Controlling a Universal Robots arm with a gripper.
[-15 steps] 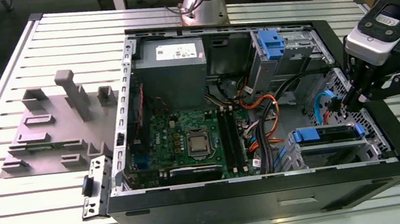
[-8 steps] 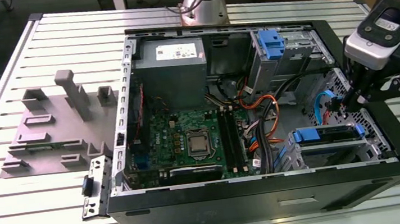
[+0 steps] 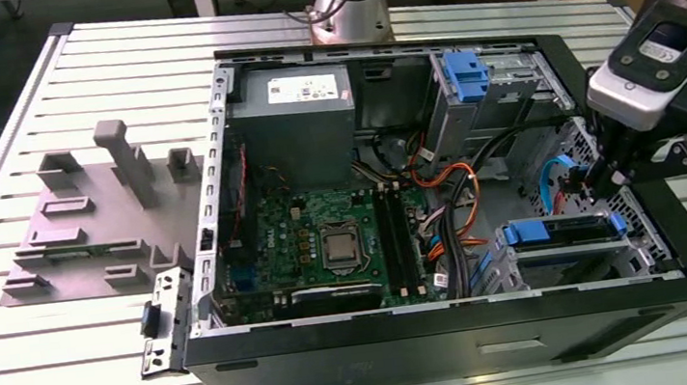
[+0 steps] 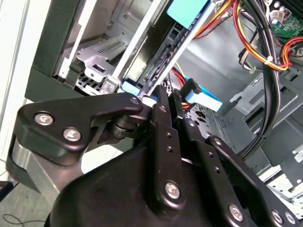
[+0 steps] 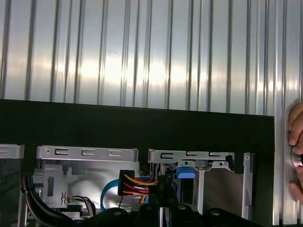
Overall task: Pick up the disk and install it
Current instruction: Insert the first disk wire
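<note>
Ribbed metal table (image 3: pixel 41 373) bearing open computer case (image 3: pixel 464 334); disk (image 3: pixel 564 229) lying in drive cage just below pincer (image 3: pixel 594 191), seemingly installed or nearly so; pincer seemingly gripping a cable connector.

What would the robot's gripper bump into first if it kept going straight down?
Probably the blue-railed disk in its metal bay: the gripper points at its edge in the second wrist view. Depth is unclear.
</note>
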